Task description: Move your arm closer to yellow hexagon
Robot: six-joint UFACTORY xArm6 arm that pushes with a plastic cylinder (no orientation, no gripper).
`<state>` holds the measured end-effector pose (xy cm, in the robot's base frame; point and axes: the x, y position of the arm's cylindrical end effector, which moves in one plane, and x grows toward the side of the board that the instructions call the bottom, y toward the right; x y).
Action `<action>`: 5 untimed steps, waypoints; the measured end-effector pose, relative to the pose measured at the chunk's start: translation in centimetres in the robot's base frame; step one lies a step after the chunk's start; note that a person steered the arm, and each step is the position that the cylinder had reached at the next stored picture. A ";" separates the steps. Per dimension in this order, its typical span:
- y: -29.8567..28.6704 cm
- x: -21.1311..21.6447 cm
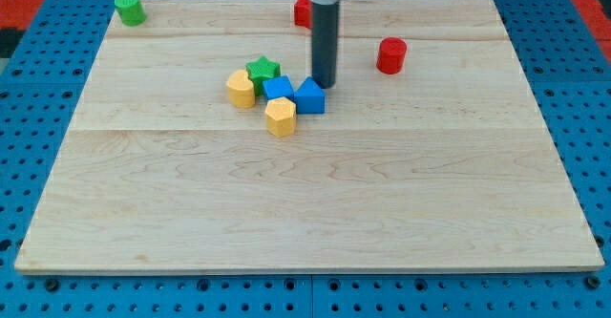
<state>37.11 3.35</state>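
Note:
The yellow hexagon [281,116] lies near the middle of the wooden board [305,213], at the bottom of a small cluster. Just above it sit a blue block [278,88] and a blue triangular block [309,96]. A green star [263,70] and a rounded yellow block [241,88] are to the view's left of these. My tip [326,84] stands just above and to the right of the blue triangular block, close to it. It is up and to the right of the yellow hexagon, with the blue blocks between them.
A red cylinder [391,55] stands to the right of the rod. A red block [302,10] at the top edge is partly hidden behind the rod. A green cylinder [129,9] sits at the top left corner. Blue pegboard surrounds the board.

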 end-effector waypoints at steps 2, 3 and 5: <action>1.8 5.8; 0.6 7.4; -2.1 7.7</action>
<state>44.80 1.23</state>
